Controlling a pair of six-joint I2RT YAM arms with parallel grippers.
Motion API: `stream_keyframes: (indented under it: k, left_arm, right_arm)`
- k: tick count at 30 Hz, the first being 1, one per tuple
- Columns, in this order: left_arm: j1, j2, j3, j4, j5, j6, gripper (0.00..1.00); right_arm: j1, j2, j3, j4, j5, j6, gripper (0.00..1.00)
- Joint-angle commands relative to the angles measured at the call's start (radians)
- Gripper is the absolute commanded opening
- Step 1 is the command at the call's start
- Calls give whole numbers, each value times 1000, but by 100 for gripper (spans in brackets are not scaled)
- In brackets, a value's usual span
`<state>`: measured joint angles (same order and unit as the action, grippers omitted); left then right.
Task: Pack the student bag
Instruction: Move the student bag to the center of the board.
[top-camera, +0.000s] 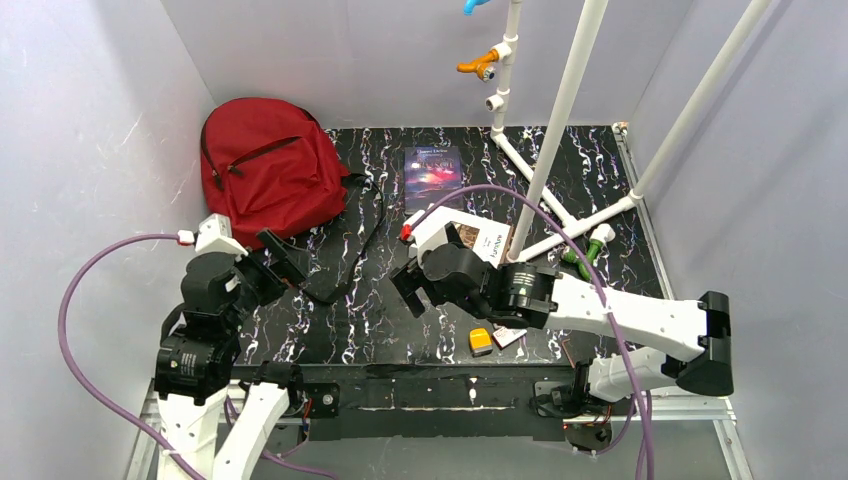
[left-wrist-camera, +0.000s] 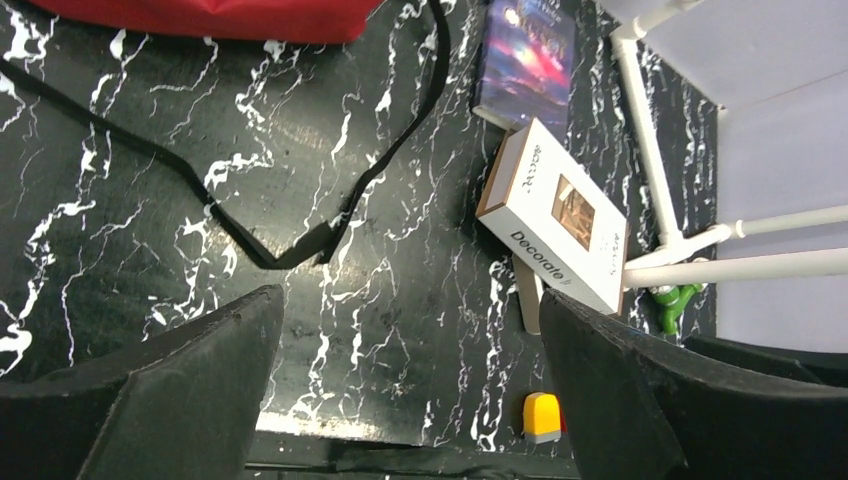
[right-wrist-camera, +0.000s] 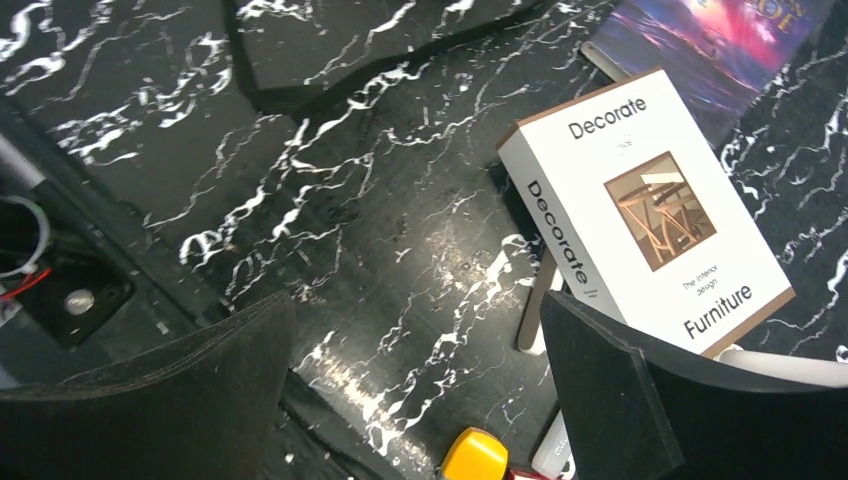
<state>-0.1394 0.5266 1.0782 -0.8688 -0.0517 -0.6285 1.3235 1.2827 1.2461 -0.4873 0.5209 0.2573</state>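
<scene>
Pale grey walls (top-camera: 90, 120) close in a black, white-veined marble-pattern worktop (top-camera: 370, 320). A dark red soft fabric backpack (top-camera: 265, 170) sits in the far left corner, slumped against the wall, its front zip pocket facing up. From the left wrist only a red edge of it shows, cut off at the top of the view. Its thin black strap (left-wrist-camera: 290, 255) trails loose across the surface toward the arms.

The left end effector (top-camera: 283, 258) hangs just beside the bag's near edge, its fingers spread wide over bare worktop. The right end effector (top-camera: 415, 290) is near the middle, likewise open and gripping nothing.

From above, the right wrist hides most of a white boxed book lettered "Decorate Furniture" (right-wrist-camera: 650, 215); the wrist cameras show it whole. A flat pale strip (right-wrist-camera: 535, 310) pokes from under it and is hard to identify. Behind it lies a dark blue glossy-covered book (top-camera: 433, 168) whose title is too small to read.

A white plastic pipe frame (top-camera: 560, 120) rises at the right, crossing in front of the far wall. It carries an orange tap (top-camera: 478, 66), and a blue one (top-camera: 475, 5) is clipped by the top edge. A green-and-white object (top-camera: 590, 250) lies by the frame's foot. At the near edge are a small yellow-orange block (top-camera: 481, 341) and, just beside it, a small white item (top-camera: 508, 337) too blurred to name.
</scene>
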Motion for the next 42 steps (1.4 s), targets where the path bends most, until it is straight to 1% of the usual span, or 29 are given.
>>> stream_keyframes:
  k: [1, 4, 7, 10, 14, 16, 19, 22, 24, 25, 28, 30, 31, 34, 35, 37, 40, 42]
  left_arm:
    - [6, 10, -40, -37, -3, 7, 99]
    - [6, 38, -84, -38, 5, 28, 99]
    - [6, 127, -102, -39, 5, 60, 99]
    - [6, 281, -89, -34, -44, 84, 99]
    - [6, 509, -24, 42, -97, 148, 99]
    - [6, 640, 59, 62, -122, 175, 99]
    - [7, 842, 199, 99, -109, 240, 99]
    - [7, 1028, 373, 103, -134, 301, 99]
    - [7, 1135, 464, 101, -144, 342, 99]
    - [7, 1187, 537, 103, -137, 371, 99]
    - [5, 1343, 724, 47, -100, 423, 99]
    - [-1, 1441, 786, 42, -89, 450, 99]
    - [-5, 1482, 808, 32, -110, 459, 99]
    - [-18, 1573, 820, 11, -163, 473, 99]
    - [-23, 1587, 811, 6, -177, 474, 97]
    - [-40, 1586, 779, -5, -209, 464, 79]
    - [-64, 1519, 699, -6, -231, 426, 48]
    - [-66, 1453, 604, 0, -205, 377, 22]
  right_arm:
    - [-4, 3, -18, 127, 122, 15, 100]
    - [-4, 23, -48, 181, 90, -3, 100]
    - [-4, 69, -52, 186, 58, -4, 100]
    - [-6, 112, -45, 175, 35, -1, 100]
    - [-7, 117, -62, 172, 38, -1, 100]
    - [-15, 99, -96, 193, 40, 0, 100]
    - [-38, 72, -125, 212, 22, 5, 100]
    - [-57, 52, -134, 208, 6, 15, 100]
    - [-63, 34, -143, 208, 4, 17, 100]
    - [-65, 24, -150, 207, 3, 16, 100]
    - [-77, 3, -165, 202, 1, 14, 100]
    - [-88, -3, -170, 195, -8, 13, 100]
    - [-96, -3, -172, 193, -17, 13, 100]
    - [-121, 2, -154, 178, -53, 16, 100]
    - [-125, 5, -146, 170, -60, 16, 100]
    - [-131, 7, -142, 165, -60, 16, 100]
    - [-141, 11, -149, 177, -56, 17, 100]
    - [-151, 23, -154, 191, -64, 24, 100]
